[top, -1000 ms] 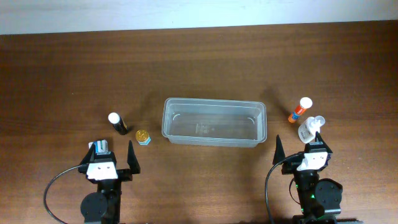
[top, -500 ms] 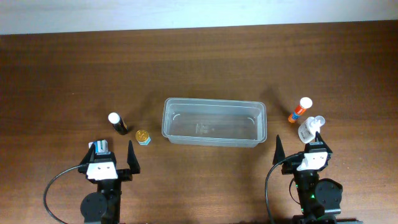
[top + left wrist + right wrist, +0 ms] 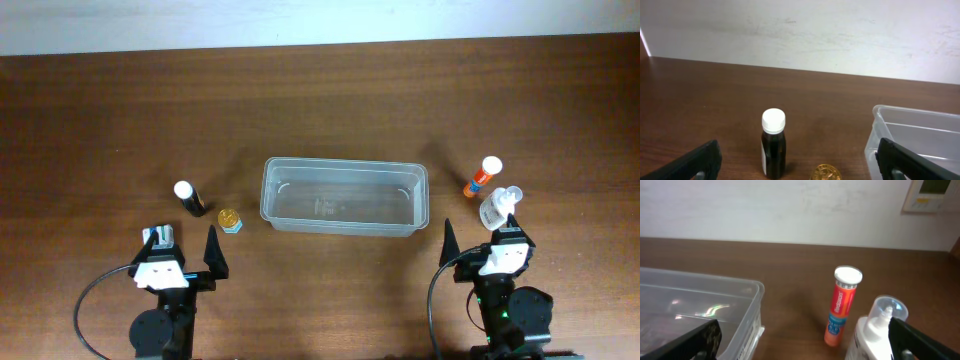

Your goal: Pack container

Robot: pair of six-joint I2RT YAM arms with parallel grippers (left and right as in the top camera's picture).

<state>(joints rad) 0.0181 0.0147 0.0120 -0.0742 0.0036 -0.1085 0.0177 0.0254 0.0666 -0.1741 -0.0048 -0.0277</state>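
The clear plastic container [image 3: 343, 196] sits empty at the table's middle; it also shows in the left wrist view [image 3: 920, 140] and the right wrist view [image 3: 695, 307]. A dark bottle with a white cap [image 3: 188, 197] [image 3: 773, 143] and a small gold-topped jar [image 3: 230, 219] [image 3: 826, 173] stand left of it. An orange tube [image 3: 481, 177] [image 3: 841, 305] and a white bottle with a clear cap [image 3: 497, 207] [image 3: 875, 330] stand to its right. My left gripper [image 3: 183, 256] [image 3: 800, 165] is open and empty. My right gripper [image 3: 484, 245] [image 3: 805, 342] is open and empty.
A pale wall [image 3: 800, 35] rises behind the far table edge. A small white panel [image 3: 932, 195] hangs on it at the right.
The left gripper has shifted slightly; the small box by its left finger now shows more beside it. The objects have not moved.
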